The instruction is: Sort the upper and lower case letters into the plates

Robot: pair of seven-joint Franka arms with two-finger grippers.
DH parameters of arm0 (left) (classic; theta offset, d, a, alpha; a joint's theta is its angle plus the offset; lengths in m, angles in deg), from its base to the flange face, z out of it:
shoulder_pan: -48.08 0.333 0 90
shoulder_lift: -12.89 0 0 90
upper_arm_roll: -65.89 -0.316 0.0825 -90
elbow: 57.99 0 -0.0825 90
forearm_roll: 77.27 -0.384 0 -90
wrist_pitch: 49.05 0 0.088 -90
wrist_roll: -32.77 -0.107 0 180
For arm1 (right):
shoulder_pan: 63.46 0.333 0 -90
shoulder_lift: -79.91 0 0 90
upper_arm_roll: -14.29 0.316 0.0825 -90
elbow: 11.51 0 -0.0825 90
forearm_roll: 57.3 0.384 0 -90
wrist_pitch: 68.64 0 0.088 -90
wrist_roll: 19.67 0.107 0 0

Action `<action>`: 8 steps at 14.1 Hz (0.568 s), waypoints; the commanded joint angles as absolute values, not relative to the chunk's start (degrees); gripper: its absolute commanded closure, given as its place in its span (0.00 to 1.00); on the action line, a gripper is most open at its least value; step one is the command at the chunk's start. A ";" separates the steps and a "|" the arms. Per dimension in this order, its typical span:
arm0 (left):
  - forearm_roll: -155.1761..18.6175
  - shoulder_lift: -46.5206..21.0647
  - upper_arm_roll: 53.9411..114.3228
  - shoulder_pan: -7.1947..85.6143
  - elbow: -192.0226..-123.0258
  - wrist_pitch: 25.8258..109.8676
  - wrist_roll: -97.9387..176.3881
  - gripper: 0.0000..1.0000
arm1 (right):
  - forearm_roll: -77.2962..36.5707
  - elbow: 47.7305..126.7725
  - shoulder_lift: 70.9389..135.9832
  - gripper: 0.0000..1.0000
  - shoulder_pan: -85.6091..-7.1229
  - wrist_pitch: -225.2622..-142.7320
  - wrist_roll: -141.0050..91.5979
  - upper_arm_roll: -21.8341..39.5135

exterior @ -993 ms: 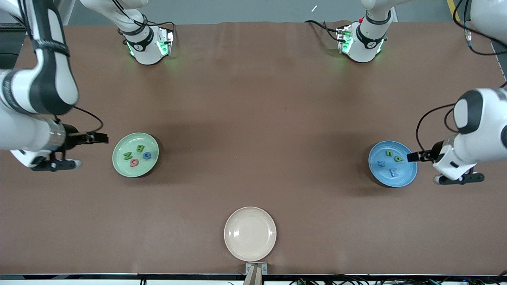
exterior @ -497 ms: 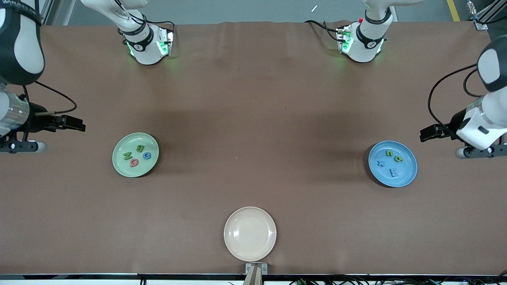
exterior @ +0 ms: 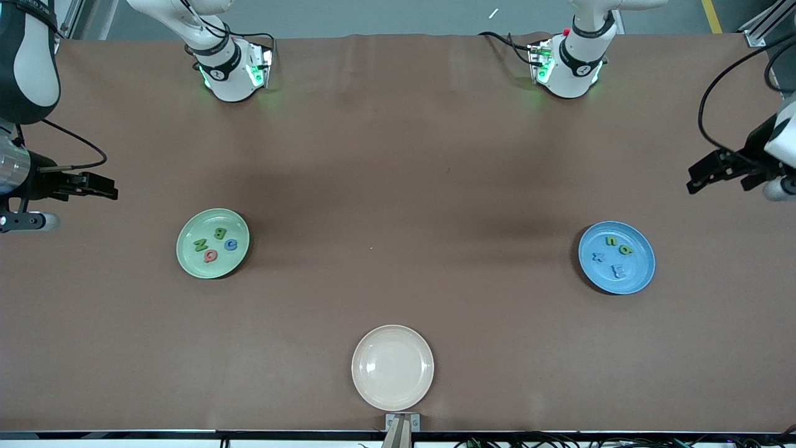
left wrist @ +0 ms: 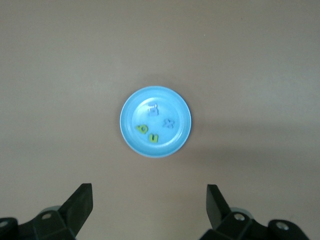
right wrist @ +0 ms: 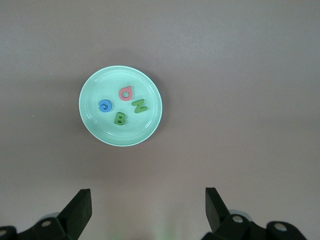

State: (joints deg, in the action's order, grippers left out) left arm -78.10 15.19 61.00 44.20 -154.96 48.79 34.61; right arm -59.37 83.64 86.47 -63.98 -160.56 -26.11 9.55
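Check the pale mint green round plate (exterior: 212,243), which lies toward the right arm's end of the table. It holds the four capitals: the green B (right wrist: 120,118), the green N (right wrist: 139,105), the blue G (right wrist: 104,105) and the red Q (right wrist: 125,92). They lie close together inside the rim, so none can slide onto the brown table cover (exterior: 398,186).

Check the medium blue round plate (exterior: 616,257) toward the left arm's end. It holds the four small letters: two green ones (left wrist: 148,134) side by side and two blue ones (left wrist: 161,116). The blue pair blends with the plate, so you can read their shapes only roughly.

The cream-beige round plate (exterior: 392,367), nearest the front camera, holds nothing and takes no part in the sort.

Note the right gripper (exterior: 87,185): it hangs above the table edge beside the mint plate, fingers spread wide, empty. The left gripper (exterior: 715,171) hangs above its own table end, farther from the front camera than the blue plate, likewise released and empty.

No letter lies loose on the table. Judge the sort complete; both arms stand clear so that the plates are unobstructed.
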 commanded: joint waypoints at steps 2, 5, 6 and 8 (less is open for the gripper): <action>-77.10 14.92 60.88 44.04 -146.24 41.65 33.83 0.00 | -60.02 84.47 85.62 0.00 -64.78 -160.40 -26.79 10.33; -77.36 14.48 60.97 43.43 -144.91 41.56 33.83 0.00 | -59.41 82.98 85.88 0.00 -64.87 -160.05 -26.61 10.33; -77.45 14.39 61.15 43.16 -144.91 41.56 33.83 0.00 | -59.23 81.50 86.15 0.00 -64.96 -160.05 -26.35 10.33; -77.71 13.16 63.07 43.25 -144.39 41.56 33.83 0.00 | -59.14 76.58 89.21 0.00 -64.96 -157.69 -26.26 10.33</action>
